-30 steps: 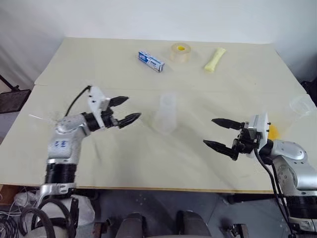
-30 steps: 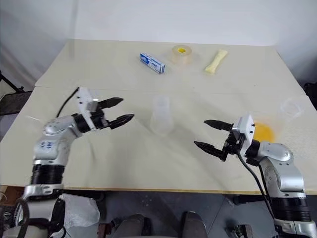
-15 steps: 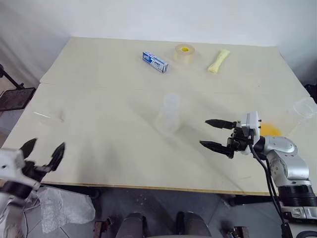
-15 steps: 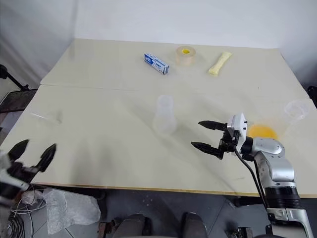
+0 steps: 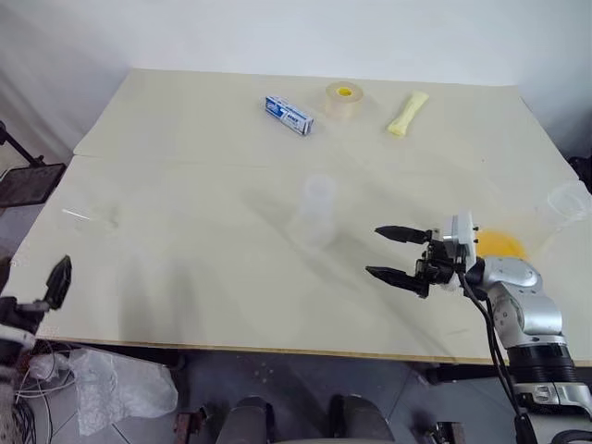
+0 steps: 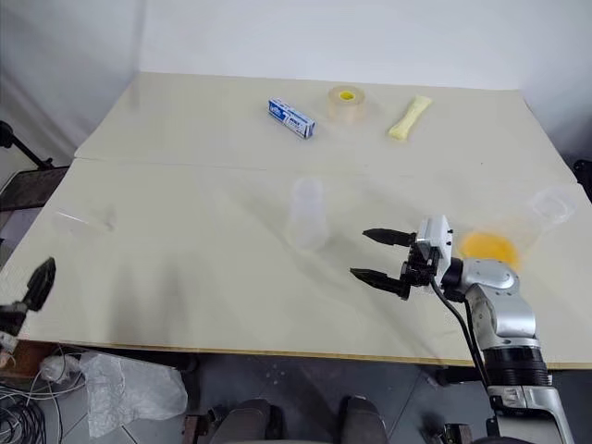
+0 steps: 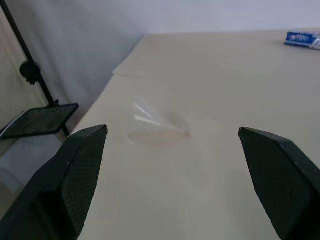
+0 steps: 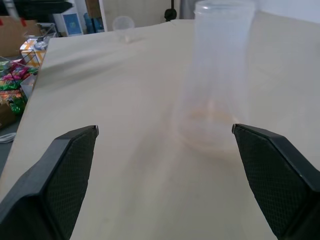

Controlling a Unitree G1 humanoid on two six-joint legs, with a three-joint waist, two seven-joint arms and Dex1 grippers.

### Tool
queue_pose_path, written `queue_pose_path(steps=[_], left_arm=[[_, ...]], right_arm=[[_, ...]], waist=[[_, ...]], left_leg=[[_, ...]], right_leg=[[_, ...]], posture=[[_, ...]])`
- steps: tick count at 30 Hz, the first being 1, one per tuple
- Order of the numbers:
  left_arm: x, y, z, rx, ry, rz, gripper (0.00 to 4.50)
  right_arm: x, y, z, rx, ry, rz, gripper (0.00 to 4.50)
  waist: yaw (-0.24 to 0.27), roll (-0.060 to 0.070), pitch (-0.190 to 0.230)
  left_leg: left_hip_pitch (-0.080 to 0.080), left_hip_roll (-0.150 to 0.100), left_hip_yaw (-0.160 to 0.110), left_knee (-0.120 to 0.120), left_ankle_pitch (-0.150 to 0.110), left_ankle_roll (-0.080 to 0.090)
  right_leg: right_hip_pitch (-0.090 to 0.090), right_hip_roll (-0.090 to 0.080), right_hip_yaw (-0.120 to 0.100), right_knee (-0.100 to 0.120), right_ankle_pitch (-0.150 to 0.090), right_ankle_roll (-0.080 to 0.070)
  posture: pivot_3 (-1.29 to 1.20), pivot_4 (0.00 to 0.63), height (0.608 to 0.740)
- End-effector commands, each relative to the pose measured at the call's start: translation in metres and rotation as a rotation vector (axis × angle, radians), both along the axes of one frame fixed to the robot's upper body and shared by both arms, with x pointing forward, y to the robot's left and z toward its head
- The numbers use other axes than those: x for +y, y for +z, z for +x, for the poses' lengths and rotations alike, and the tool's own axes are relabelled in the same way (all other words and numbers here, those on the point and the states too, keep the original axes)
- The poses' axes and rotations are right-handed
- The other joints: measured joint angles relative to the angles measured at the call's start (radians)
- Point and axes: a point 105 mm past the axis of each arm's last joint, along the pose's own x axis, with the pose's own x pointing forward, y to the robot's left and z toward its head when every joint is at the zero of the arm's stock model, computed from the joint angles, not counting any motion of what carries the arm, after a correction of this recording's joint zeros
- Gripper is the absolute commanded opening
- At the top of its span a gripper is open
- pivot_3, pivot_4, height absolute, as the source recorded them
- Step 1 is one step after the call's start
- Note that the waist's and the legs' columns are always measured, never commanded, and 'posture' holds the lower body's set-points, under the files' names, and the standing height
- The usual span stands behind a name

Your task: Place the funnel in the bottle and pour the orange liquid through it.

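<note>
So, nothing of the task is done yet, as far as the pictures let you judge: your left gripper [image 7: 172, 131] hangs at the near left edge of the table [image 5: 185, 139], jaws spread wide and empty, and the clear funnel [image 6: 79, 220] lies on its side on the tabletop just ahead of it, untouched. The conical bottle [image 5: 316, 211] stands upright well off to that gripper's right, its neck bare. Your right gripper [image 5: 373, 251] is also wide and empty, pointing at the bottle, which stands near, in front of its fingertips, without contact. The orange liquid [image 5: 504, 243] sits just behind that gripper's wrist as a yellow-orange patch beside a clear cup [image 5: 566, 199]; you cannot tell from here whether it is held in a container. Still ahead, by my reading: pick up the funnel, seat it in the bottle, then pour. The head views give you the whole layout, but the funnel is only a faint glint there; the left wrist view shows it plainly, lined up between the open fingers. The right wrist view shows the bottle's neck open and unobstructed.
</note>
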Motion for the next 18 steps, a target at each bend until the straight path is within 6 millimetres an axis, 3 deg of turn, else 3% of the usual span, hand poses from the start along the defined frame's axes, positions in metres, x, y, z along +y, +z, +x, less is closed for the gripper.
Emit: queue_pose_path(steps=[1,8,14,18], left_arm=[[0.01,0.007,0.015,0.002,-0.025,0.017,4.46],[0.039,0.012,0.044,0.028,0.006,0.009,4.46],[0.043,0.001,0.073,0.081,0.014,-0.059,4.46],[0.032,-0.009,0.077,0.134,-0.022,-0.061,4.46]], right_arm=[[0.0,0.011,-0.004,-0.051,-0.002,0.018,4.5],[-0.001,0.01,-0.009,-0.046,-0.012,0.017,4.5],[-0.001,0.009,-0.014,-0.039,-0.017,0.011,4.5],[-0.002,0.01,-0.015,-0.044,-0.029,0.007,4.5]], waist=[[0.0,0.0,0.0],[-0.005,0.0,0.0],[-0.005,0.0,0.0],[-0.017,0.0,0.0]], left_leg=[[0.0,0.0,0.0,0.0,0.0,0.0],[0.0,0.0,0.002,-0.001,0.0,0.0],[0.0,0.0,0.002,-0.001,0.0,0.0],[0.0,-0.001,0.002,-0.001,0.0,0.0]], right_leg=[[0.0,0.0,0.0,0.0,0.0,0.0],[-0.003,0.001,-0.002,0.002,0.0,0.0],[-0.003,0.0,-0.002,0.003,0.0,0.0],[-0.004,0.0,-0.002,0.004,0.0,0.0]], posture=[[0.0,0.15,0.74],[0.0,0.15,0.74],[0.0,0.15,0.74],[0.0,0.15,0.74]])
